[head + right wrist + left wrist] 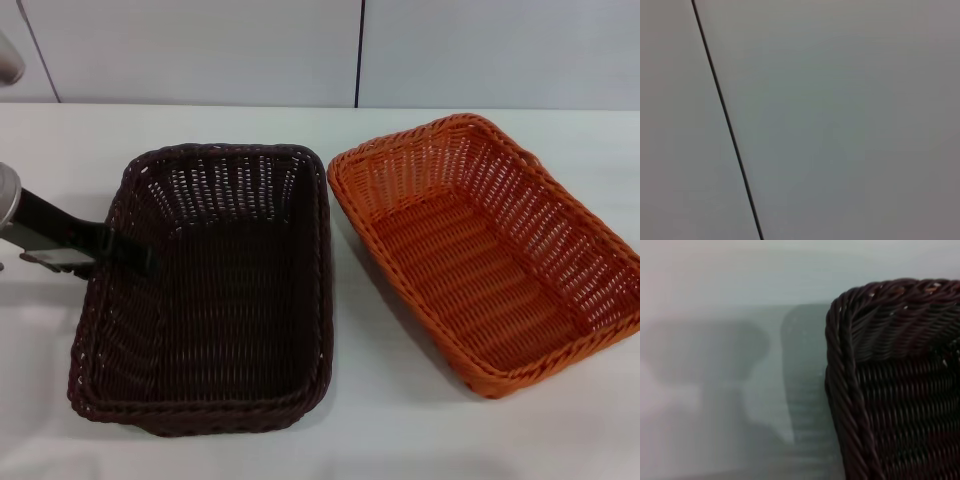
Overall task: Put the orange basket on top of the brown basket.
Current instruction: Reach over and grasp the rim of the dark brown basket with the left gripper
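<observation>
The brown basket (pixel 225 290) stands empty on the white table, left of centre. In the left wrist view one of its corners (pixel 900 390) shows close up on the right. The orange basket (pixel 480 250) stands empty to its right, turned at an angle, with a narrow gap between the two. My left gripper (pixel 130 250) reaches in from the left and sits at the brown basket's left rim, over the wall. My right gripper is out of view; the right wrist view shows only a pale surface with a dark seam.
The white table (pixel 400 420) runs under both baskets. A pale wall with a dark vertical seam (pixel 358 50) stands behind it. The orange basket's right corner reaches the frame's edge.
</observation>
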